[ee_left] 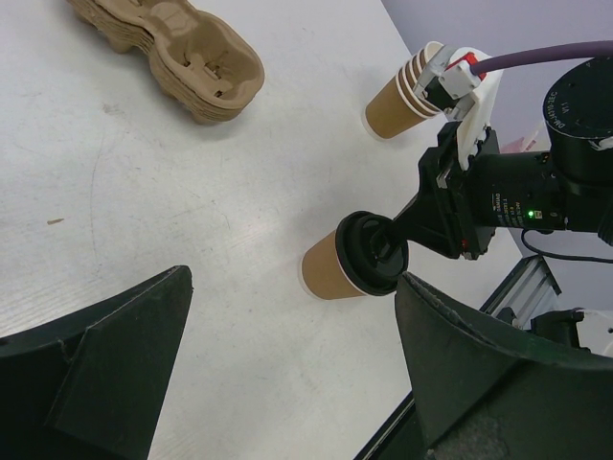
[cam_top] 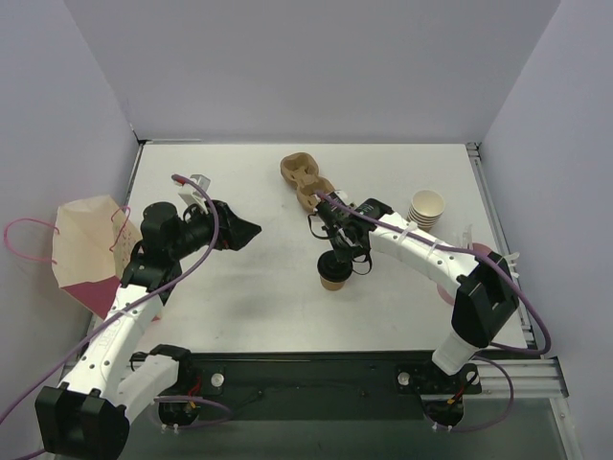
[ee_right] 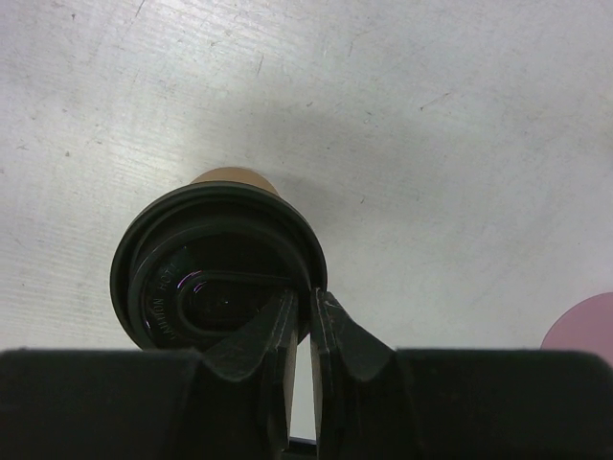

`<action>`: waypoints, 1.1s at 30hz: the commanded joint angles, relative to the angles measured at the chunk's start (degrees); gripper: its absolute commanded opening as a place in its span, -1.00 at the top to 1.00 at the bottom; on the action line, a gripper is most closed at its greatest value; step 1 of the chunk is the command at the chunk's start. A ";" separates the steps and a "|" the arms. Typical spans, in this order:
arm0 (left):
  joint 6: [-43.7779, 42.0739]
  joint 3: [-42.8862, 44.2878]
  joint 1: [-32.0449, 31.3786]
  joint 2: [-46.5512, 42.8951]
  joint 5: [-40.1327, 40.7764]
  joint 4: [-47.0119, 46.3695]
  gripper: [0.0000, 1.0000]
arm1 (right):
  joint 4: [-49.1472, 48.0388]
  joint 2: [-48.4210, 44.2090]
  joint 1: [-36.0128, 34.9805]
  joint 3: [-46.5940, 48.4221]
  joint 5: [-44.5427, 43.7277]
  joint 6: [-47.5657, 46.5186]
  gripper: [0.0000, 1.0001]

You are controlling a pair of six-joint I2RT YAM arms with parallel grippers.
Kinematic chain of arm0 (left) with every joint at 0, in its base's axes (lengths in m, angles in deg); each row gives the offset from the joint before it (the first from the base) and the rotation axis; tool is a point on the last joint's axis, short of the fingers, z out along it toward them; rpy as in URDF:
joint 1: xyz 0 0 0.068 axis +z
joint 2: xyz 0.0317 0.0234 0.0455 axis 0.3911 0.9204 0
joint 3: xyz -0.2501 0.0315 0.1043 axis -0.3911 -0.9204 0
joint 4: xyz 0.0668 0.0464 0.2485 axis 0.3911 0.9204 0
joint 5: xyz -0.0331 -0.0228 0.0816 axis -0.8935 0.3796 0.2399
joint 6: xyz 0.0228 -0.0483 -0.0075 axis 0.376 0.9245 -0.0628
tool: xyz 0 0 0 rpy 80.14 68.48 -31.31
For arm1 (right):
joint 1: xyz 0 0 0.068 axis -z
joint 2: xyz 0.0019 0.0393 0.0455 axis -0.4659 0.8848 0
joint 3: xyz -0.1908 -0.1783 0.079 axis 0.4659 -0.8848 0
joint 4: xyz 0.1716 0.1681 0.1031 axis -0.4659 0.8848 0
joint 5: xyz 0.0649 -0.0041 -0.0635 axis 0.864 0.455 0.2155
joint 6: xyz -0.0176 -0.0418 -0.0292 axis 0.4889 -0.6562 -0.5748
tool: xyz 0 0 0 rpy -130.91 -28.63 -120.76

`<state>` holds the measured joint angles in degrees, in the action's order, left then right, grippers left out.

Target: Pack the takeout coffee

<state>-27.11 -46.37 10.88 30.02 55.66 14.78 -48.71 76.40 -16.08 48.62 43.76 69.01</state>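
Note:
The takeout coffee (cam_top: pixel 333 275) (ee_left: pixel 330 271) (ee_right: pixel 218 251), a brown paper cup with a black lid, stands upright near the middle of the table. My right gripper (cam_top: pixel 342 259) (ee_right: pixel 308 305) reaches over it from the right and is shut on the rim of its lid, one finger inside the rim and one outside. My left gripper (cam_top: pixel 246 231) (ee_left: pixel 292 281) hovers to the left of the cup, wide open and holding nothing. Bare table shows between its fingers (ee_left: pixel 115 355), and the cup sits well away from their tips.
A stack of cardboard cup holders (cam_top: pixel 306 182) (ee_left: pixel 182 57) lies behind the cup. A stack of lidless cups (cam_top: pixel 427 208) (ee_left: pixel 397 101) stands at the right. An open paper bag (cam_top: pixel 86 254) with pink handles sits at the left edge. A pink patch (ee_right: pixel 584 331) shows at the right.

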 commanded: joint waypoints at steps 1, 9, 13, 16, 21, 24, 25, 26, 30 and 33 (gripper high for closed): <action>-1.38 1.43 0.36 0.16 -0.22 0.02 -0.93 | 1.40 -2.39 -0.09 -0.27 0.59 1.00 0.70; -5.60 4.40 -0.34 2.52 5.66 6.51 -0.86 | 0.79 -7.66 1.14 -0.79 1.82 2.94 0.23; -5.78 6.69 -4.81 5.69 8.39 9.50 -0.80 | -2.10 -9.77 4.47 -3.25 7.09 3.38 0.07; -3.33 6.70 -9.82 7.63 10.15 8.99 -0.74 | -5.26 -10.83 6.06 -5.80 11.39 3.38 -0.04; 2.74 3.63 -15.18 11.57 9.19 1.00 -0.66 | -9.05 -11.80 9.57 -10.36 18.87 3.64 -0.13; 7.31 0.64 -15.98 14.74 6.82 -6.81 -0.61 | -12.30 -12.32 11.24 -12.12 23.33 3.12 -0.14; 9.15 -0.06 -16.42 15.71 6.29 -8.58 -0.59 | -13.26 -12.15 11.60 -12.57 24.14 3.03 -0.15; 9.86 -0.68 -16.68 16.59 5.76 -10.95 -0.57 | -13.36 -11.97 11.69 -12.66 24.58 2.77 -0.15; 10.92 -0.68 -18.79 22.21 5.32 -13.69 -0.49 | -14.59 -11.36 11.69 -13.97 26.34 2.85 -0.14; 11.80 -1.03 -20.37 24.59 5.41 -16.06 -0.46 | -16.26 -11.44 11.69 -16.61 26.87 3.46 -0.09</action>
<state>-17.86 -47.55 -7.68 52.84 62.39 7.04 -62.90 66.43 -4.50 34.76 67.76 72.04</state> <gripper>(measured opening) 0.740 0.557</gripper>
